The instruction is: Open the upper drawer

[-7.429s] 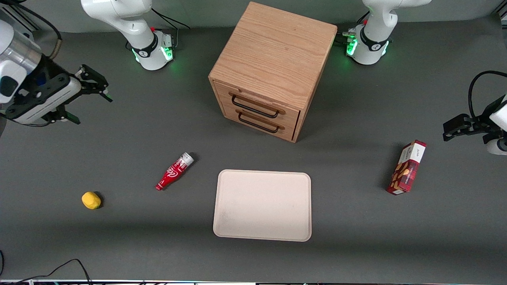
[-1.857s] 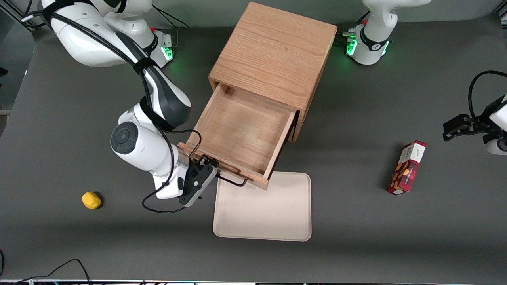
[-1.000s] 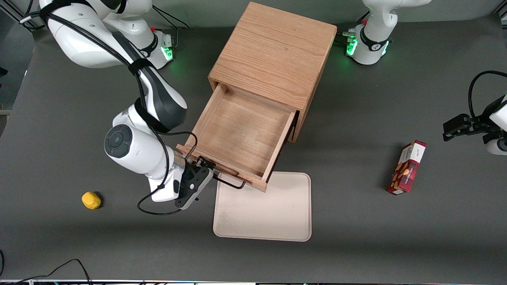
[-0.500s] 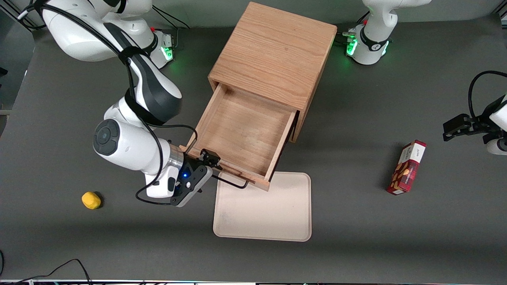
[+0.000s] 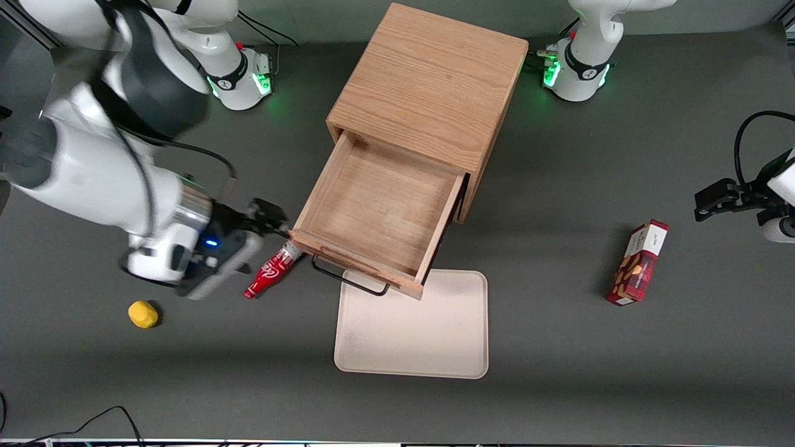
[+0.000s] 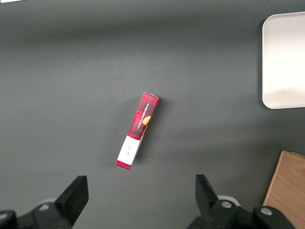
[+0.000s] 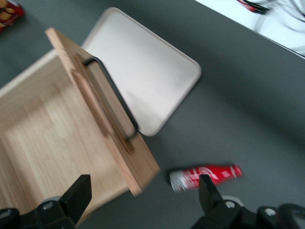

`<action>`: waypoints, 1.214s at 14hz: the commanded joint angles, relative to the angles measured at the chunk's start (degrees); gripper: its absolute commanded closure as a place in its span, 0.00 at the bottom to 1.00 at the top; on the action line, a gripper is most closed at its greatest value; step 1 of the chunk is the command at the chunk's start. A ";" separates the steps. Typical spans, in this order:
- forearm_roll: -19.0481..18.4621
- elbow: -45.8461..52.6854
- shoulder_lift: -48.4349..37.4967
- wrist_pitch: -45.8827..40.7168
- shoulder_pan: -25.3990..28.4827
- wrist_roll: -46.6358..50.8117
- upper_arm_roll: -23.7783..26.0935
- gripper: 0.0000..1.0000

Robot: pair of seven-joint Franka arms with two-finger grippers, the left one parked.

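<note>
upper drawer pulled out, bare inside | claw open, empty, beside its corner

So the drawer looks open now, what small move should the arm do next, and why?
Probably keep lifting the claw up and away toward the working arm's end. The drawer is pulled far out, its handle is free, and the open claw holds nothing. It hangs high above the red bottle, so a rise avoids knocking it.
</note>
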 commanded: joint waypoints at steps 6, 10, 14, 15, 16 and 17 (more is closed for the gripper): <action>-2.65 -31.55 -27.40 12.50 0.16 5.96 -15.99 0.00; -3.09 -31.95 -29.37 7.34 -0.19 18.46 -17.84 0.00; -2.66 -28.96 -27.70 7.07 -0.37 17.95 -22.85 0.00; -2.57 -28.26 -27.44 7.07 -0.37 17.51 -22.95 0.00; -2.48 -27.91 -27.17 7.07 -0.37 15.76 -23.21 0.00; -2.30 -26.68 -26.30 6.98 -0.45 13.05 -23.30 0.00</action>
